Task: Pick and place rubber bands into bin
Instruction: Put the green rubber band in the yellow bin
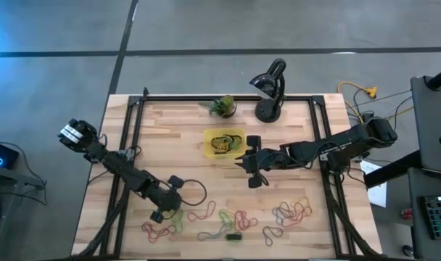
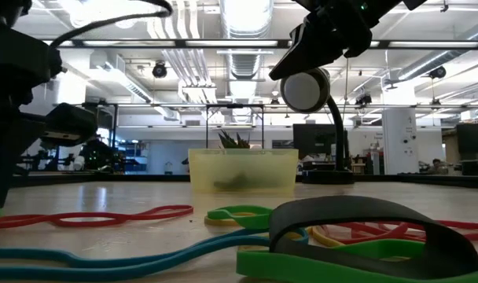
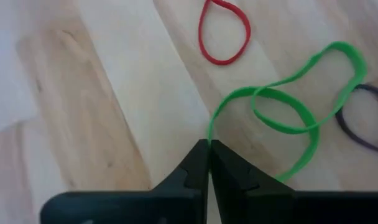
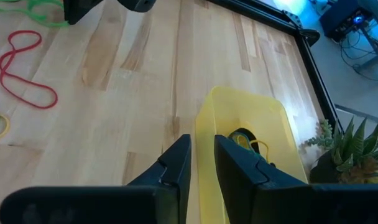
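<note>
My left gripper (image 1: 168, 208) (image 3: 209, 145) is low over the table's near left part, shut on a green rubber band (image 3: 282, 93) (image 1: 175, 215). My right gripper (image 1: 246, 158) (image 4: 201, 144) hangs open and empty over the right edge of the translucent-yellow bin (image 1: 213, 148) (image 4: 263, 112). The bin stands on the table's far middle and holds several bands (image 4: 242, 138). More bands lie flat along the table's near part: red ones (image 1: 159, 230) (image 3: 223, 31) and a mixed cluster (image 1: 293, 212). My left gripper pinches the green band at the end of its loop (image 3: 209, 132) between its two fingertips. The fingers slant down at it from the table's left. The rest of the band lies slack and twisted on the wood.
A small potted plant (image 1: 223, 106) and a black desk lamp (image 1: 270, 87) stand at the far edge behind the bin. Black frame rails (image 1: 126, 145) run along the table's sides. Bare wood lies between the bin and the bands.
</note>
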`<act>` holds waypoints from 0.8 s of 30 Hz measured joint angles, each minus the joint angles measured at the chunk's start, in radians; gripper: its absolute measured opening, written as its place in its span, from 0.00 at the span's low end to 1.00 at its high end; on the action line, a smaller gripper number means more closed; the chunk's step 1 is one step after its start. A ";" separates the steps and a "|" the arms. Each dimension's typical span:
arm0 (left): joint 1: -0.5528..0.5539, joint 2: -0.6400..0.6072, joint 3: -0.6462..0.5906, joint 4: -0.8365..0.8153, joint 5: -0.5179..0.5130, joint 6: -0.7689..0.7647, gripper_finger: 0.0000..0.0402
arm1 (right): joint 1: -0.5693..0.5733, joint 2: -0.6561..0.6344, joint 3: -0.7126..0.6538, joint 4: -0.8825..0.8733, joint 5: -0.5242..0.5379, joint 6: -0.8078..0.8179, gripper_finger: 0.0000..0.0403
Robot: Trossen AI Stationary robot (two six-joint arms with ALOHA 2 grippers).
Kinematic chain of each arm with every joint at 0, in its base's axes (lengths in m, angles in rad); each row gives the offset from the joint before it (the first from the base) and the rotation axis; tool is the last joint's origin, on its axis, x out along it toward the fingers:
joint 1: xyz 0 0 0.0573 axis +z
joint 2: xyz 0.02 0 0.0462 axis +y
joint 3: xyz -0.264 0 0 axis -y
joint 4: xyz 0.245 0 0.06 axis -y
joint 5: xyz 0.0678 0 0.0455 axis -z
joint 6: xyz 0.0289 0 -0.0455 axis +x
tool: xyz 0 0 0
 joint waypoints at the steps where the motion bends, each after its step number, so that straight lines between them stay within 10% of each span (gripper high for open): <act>1: 0.000 -0.006 0.001 -0.003 -0.023 0.016 0.00 | 0.000 0.000 0.000 0.000 0.000 0.000 0.16; 24: 0.030 -0.026 0.128 -0.001 -0.710 0.324 0.00 | 0.000 -0.004 0.000 -0.002 0.005 0.000 0.15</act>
